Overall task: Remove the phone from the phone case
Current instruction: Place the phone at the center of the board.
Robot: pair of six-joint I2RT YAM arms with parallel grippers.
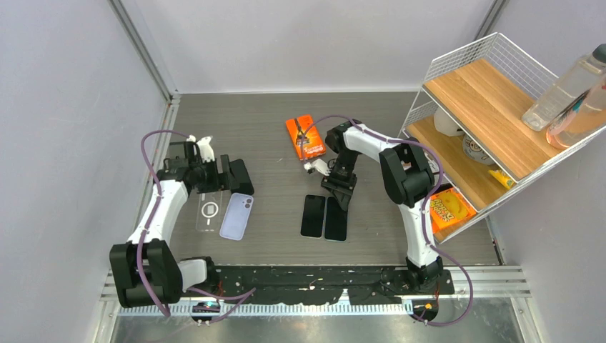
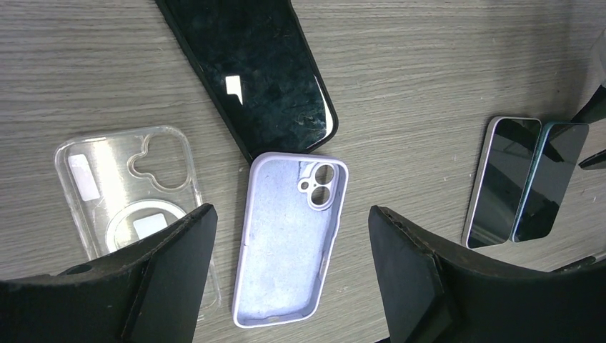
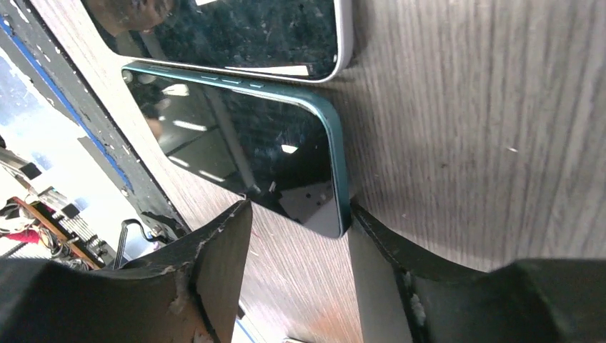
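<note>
A phone in a black case [image 2: 264,71] lies screen up on the table, also seen in the top view [image 1: 243,182]. My left gripper [image 2: 291,214] is open and empty, hovering above an empty lilac case [image 2: 289,239] just near of that phone; in the top view it [image 1: 223,174] is at the left. Two bare phones lie side by side, a silver-edged one [image 1: 312,215] and a teal one [image 1: 336,218]. My right gripper [image 3: 300,214] is open at the teal phone's [image 3: 250,143] end, with its right finger [image 3: 371,257] against the phone's corner.
An empty clear case [image 2: 125,186] lies left of the lilac case. An orange pack [image 1: 305,137] lies behind the right gripper. A wire-and-wood shelf [image 1: 486,107] with bottles and snacks stands at the right. Metal rails run along the table's near edge.
</note>
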